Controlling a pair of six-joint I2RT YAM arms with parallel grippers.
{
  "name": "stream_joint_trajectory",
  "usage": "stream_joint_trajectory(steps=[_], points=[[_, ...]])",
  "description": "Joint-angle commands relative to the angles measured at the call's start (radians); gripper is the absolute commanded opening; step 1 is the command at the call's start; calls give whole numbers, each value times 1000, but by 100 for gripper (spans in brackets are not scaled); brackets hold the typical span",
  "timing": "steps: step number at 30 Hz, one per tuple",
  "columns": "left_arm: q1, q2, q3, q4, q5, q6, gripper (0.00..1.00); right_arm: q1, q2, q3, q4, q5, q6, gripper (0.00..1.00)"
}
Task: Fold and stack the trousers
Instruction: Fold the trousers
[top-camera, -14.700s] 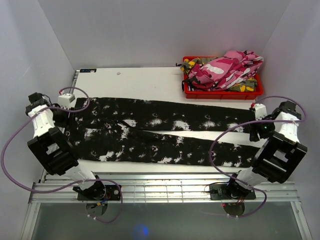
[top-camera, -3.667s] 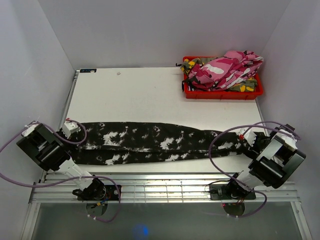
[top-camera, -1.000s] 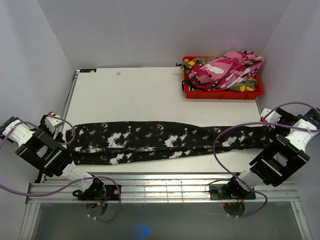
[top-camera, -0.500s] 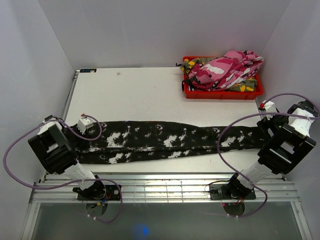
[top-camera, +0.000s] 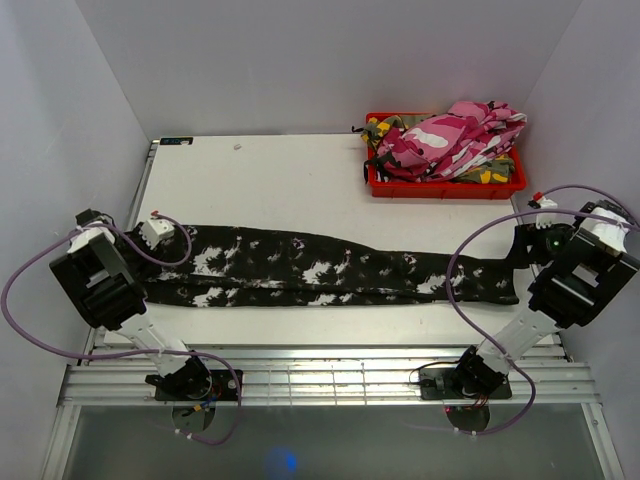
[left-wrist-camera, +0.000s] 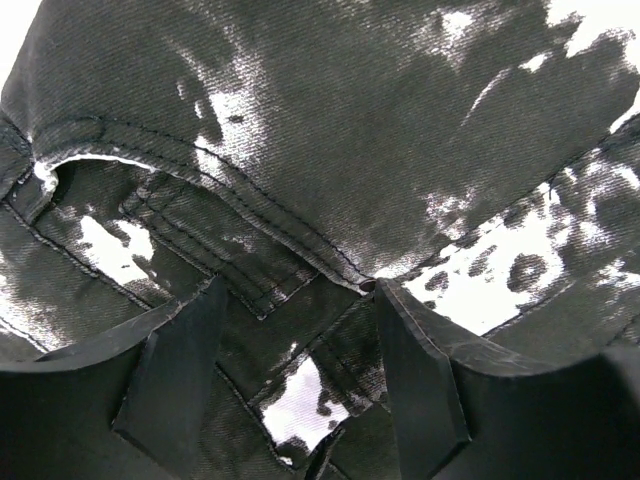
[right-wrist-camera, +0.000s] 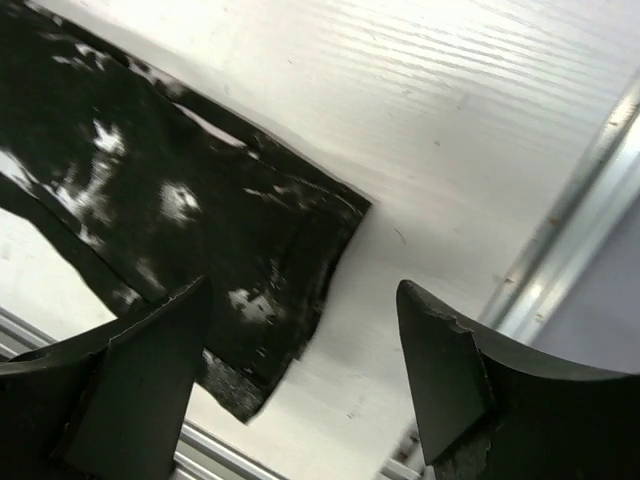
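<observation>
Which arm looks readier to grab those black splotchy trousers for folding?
Probably the left. The left gripper sits open close over the waist of the black, white-splotched cloth trousers; the right gripper hangs open above the hem end, farther off.

Red bin (top-camera: 445, 188): plastic, open-topped, on the far right corner of the white table (top-camera: 280, 180). Small dark label (top-camera: 175, 141) well left of the bin, at the far left corner. Aluminium rail (top-camera: 330, 375) well nearward of the bin, along the table's front edge. White walls (top-camera: 300, 60) behind.
</observation>
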Motion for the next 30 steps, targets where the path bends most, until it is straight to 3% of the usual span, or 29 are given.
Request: stream_joint_trajectory(steps=[1,8,11,12,14,15,25,30], points=[[-1,-14,-60,78,-66,66,72,-8,43,29,-18,-130,137,79],[-1,-22,-83,86,-65,56,73,3,137,35,-22,-199,197,64],[-1,-16,-81,91,-63,45,72,4,134,27,-13,-227,195,51],[-1,-16,-83,91,-63,48,72,6,131,29,-12,-235,195,38],[-1,-11,-88,97,-66,48,72,4,113,43,-22,-253,188,25],[-1,-9,-86,97,-71,47,72,4,105,52,-32,-258,182,10],[0,-3,-103,123,-76,27,71,-42,-108,63,-50,-345,-39,8],[0,8,-95,128,-77,10,73,-26,-90,-20,59,-243,-27,8]])
